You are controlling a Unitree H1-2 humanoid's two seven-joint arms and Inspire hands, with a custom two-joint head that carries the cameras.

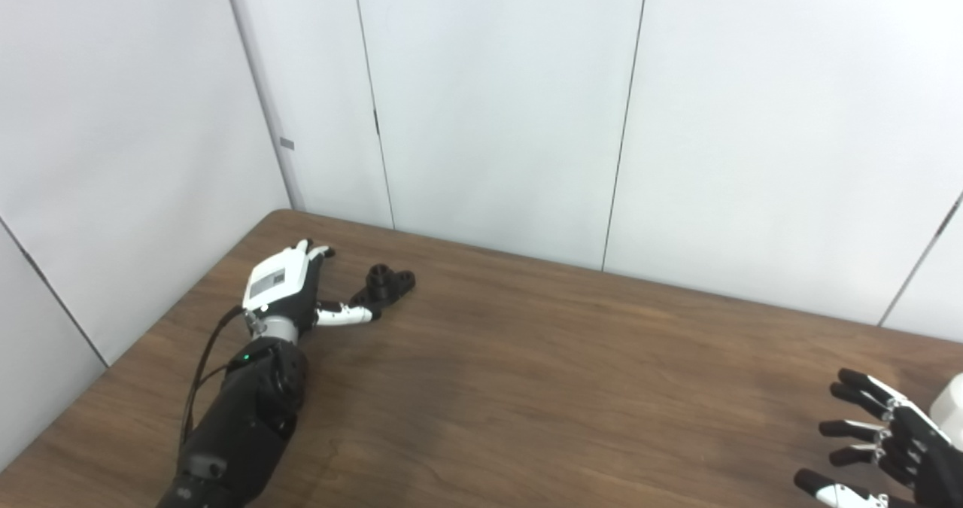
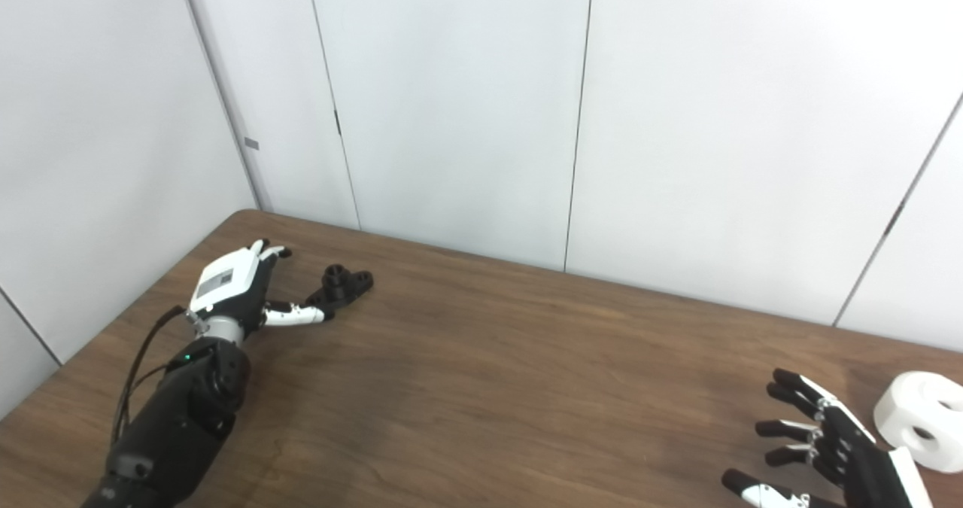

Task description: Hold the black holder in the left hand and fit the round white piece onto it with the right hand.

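Observation:
The black holder (image 1: 385, 284) lies on the brown table (image 1: 542, 372) at the far left, a small part with a raised round stub. My left hand (image 1: 290, 288) rests just left of it, open, with the thumb reaching to the holder's near end and the other fingers spread behind. The round white piece (image 2: 923, 420), a thick ring with a hole, lies at the table's right edge. My right hand (image 2: 824, 444) hovers just left of the ring, open with fingers spread, not touching it.
White wall panels (image 1: 496, 101) stand behind the table and along its left side, meeting in a corner near the left hand. A black cable (image 1: 202, 365) loops beside the left forearm. Bare wood stretches between the two hands.

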